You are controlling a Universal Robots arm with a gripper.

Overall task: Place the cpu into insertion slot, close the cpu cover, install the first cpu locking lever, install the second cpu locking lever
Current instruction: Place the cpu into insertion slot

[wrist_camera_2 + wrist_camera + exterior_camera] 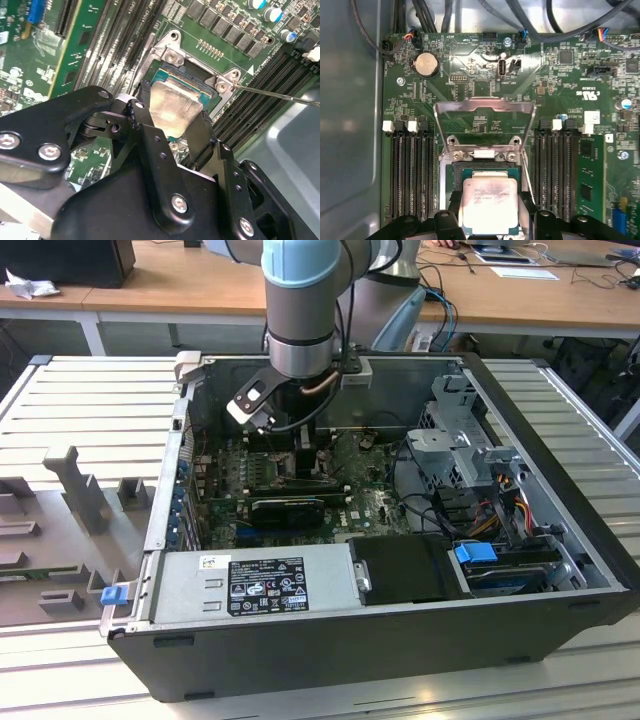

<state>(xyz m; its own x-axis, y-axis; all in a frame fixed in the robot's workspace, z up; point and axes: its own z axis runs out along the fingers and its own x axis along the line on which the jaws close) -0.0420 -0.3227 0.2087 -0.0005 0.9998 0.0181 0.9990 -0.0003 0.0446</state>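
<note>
Gripper (172,117): closed on the cpu, gripping two opposite edges.
Cpu (487,205): held flat, square over the slot, at or just above it; cannot tell whether seated.
Slot (485,164): open, between the memory banks.
Cover (485,106): swung up, clear of the slot.
Lever (280,95): thin rod, unlatched beside the slot.
Progress: placement in hand; cover closing and both lever steps left.

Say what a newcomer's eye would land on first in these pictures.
The pale blue robot arm plunges into the open computer case, mid-frame in the exterior view. In both wrist views the silver cpu gleams between the black fingers of the gripper, over the insertion slot. In the first wrist view the cpu cover stands open.
</note>
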